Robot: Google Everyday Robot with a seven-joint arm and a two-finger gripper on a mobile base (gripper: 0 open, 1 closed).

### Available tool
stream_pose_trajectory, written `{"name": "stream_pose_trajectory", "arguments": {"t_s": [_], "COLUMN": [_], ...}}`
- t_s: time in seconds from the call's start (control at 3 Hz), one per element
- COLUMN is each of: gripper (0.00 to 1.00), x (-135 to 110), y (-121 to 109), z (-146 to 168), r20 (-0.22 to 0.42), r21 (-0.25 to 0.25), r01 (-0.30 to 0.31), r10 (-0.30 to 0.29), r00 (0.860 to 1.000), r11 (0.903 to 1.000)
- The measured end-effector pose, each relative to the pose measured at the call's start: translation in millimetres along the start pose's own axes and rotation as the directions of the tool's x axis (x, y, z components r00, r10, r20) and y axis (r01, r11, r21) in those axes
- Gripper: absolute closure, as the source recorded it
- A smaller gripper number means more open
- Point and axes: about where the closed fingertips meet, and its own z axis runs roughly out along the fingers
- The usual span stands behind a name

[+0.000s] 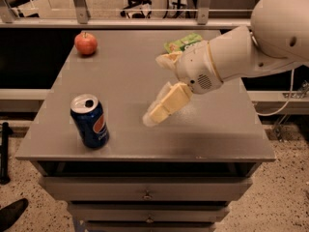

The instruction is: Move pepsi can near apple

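Gripper [161, 109] sits right of the pepsi can [90, 121], well apart; jaw fully open. It should approach level and clamp mid-body before heading to the apple [86, 43].

Grey table [219, 132]: pepsi can [90, 122], apple [86, 43], green bag [183, 42]; end effector [154, 88] above.

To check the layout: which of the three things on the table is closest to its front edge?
The pepsi can, front left; the apple and green bag lie at the back. The gripper hangs over the middle, right of the can.
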Motion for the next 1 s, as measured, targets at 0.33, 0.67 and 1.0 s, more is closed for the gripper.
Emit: {"name": "stream_pose_trajectory", "arguments": {"t_s": [0.33, 0.67, 1.0], "gripper": [0.00, 0.00, 0.00], "x": [2.1, 1.9, -2.2], "y": [-0.6, 4.8, 11.7], "z": [-1.3, 18.3, 65.6], "r20": [-0.009, 0.039, 0.144], "r21": [0.004, -0.005, -0.040], "r01": [0.002, 0.001, -0.005], "r10": [-0.002, -0.001, 0.011], "r00": [1.000, 0.999, 0.990], "r11": [1.0000, 1.0000, 0.9992]}}
